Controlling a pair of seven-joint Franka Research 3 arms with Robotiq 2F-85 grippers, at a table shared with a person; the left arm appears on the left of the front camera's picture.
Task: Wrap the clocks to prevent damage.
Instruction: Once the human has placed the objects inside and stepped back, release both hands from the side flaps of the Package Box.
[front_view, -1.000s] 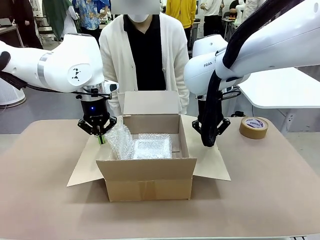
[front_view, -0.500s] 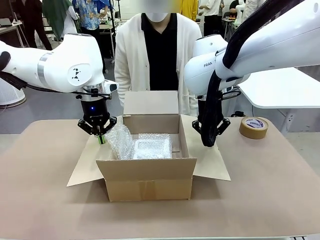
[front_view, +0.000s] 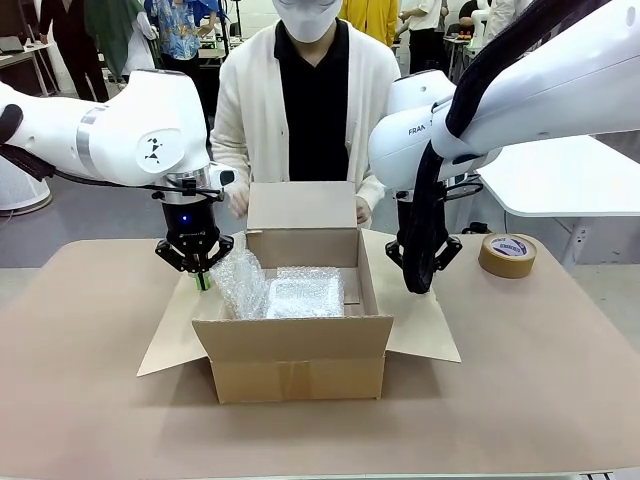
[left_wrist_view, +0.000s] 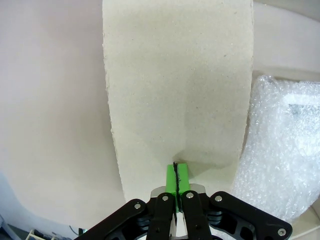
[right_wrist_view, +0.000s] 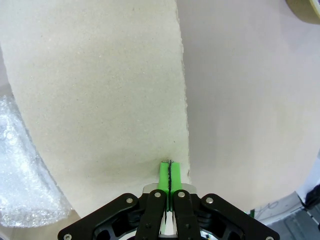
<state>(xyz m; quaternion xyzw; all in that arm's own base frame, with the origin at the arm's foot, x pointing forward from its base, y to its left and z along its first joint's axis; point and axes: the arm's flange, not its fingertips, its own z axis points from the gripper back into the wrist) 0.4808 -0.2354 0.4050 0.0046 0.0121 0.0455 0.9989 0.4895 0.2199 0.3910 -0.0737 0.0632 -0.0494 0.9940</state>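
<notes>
"Two grippers, what state?"
"Both pressed together, holding nothing. Left gripper (left_wrist_view: 175, 170) hangs over the left flap (left_wrist_view: 175, 75) of the open cardboard box (front_view: 295, 352), right gripper (right_wrist_view: 169, 171) over the right flap (right_wrist_view: 100, 75)."
"And the clocks?"
"A bubble-wrapped bundle (front_view: 300, 293) lies inside the box; what's under the wrap I can't make out. The person's hands (front_view: 238, 203) rest by the rear flap (front_view: 302, 205). A tape roll (front_view: 508, 255) sits on the table (front_view: 90, 380), well apart."

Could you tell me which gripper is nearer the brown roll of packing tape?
Right gripper: over the right flap of the cardboard box, beside the brown tape roll. Left gripper: over the opposite left flap.
</notes>
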